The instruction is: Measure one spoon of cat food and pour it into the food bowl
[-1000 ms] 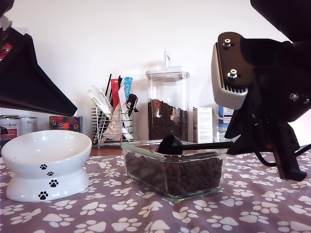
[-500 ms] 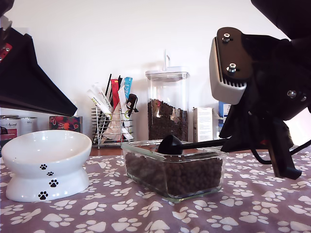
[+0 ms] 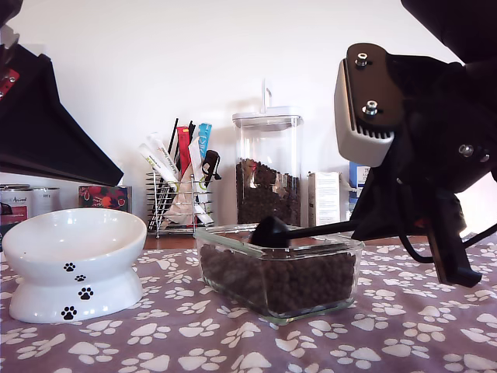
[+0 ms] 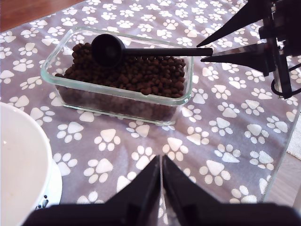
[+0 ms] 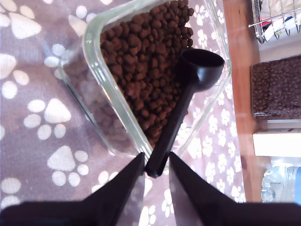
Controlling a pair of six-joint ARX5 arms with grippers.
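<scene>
The black spoon [image 3: 271, 231] [image 4: 107, 49] [image 5: 203, 69] lies level over the clear glass dish [image 3: 225, 256], and its round bowl rests empty on the cat food [image 3: 279, 284] [image 4: 141, 75] [image 5: 141, 61]. My second gripper [image 3: 359, 228] [image 4: 203, 52] [image 5: 156, 162], at the exterior view's right, is shut on the end of the spoon's handle. The white food bowl [image 3: 74, 249] [image 4: 19, 160] with black paw prints stands empty at the exterior view's left. My first gripper [image 4: 161, 159] hovers shut over the cloth between bowl and dish, holding nothing.
A purple paw-print cloth [image 3: 233, 342] covers the table. Behind the dish stand a tall clear lidded canister [image 3: 266, 167] of kibble, a wire rack [image 3: 180, 194] of packets, a white box [image 3: 324, 200] and cans [image 3: 23, 203]. A black arm part [image 3: 46, 132] hangs over the bowl.
My second gripper has risen slightly and tilted. The spoon's handle end is a little higher and its bowl dips lower onto the kibble. The food bowl and dish have not moved.
</scene>
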